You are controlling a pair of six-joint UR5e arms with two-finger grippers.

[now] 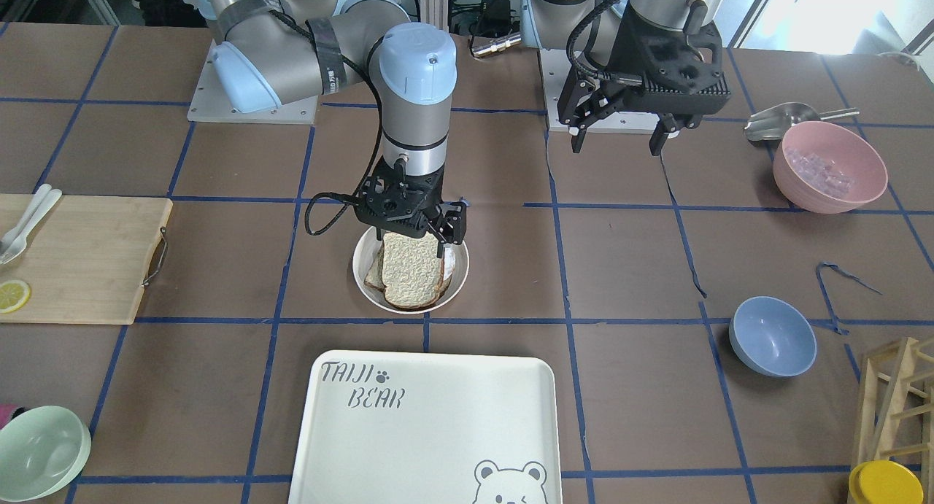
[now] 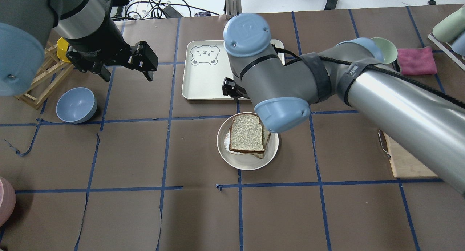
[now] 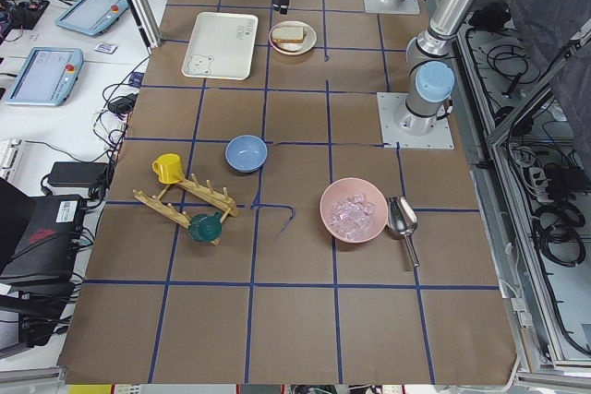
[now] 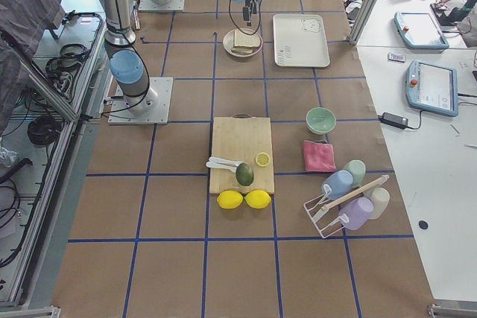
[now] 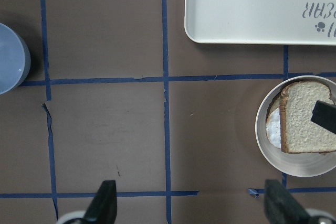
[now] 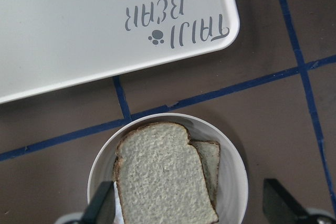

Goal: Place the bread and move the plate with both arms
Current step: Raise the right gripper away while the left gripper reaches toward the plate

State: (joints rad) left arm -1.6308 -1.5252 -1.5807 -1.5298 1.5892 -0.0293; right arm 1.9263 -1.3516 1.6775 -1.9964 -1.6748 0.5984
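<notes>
Hovering over the plate [image 1: 460, 281], right gripper [image 1: 410, 245] spread, bread [image 1: 412, 274] directly beneath | left gripper [image 1: 619, 145] spread too, well aside

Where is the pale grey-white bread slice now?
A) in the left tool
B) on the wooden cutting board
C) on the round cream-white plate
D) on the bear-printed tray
C: the pale grey-white bread slice lies in the round cream-white plate, atop another slice.

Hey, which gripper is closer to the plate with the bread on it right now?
Right. The right gripper hangs directly over the plate, straddling the bread; the left gripper is well off to the side, above the table.
</notes>
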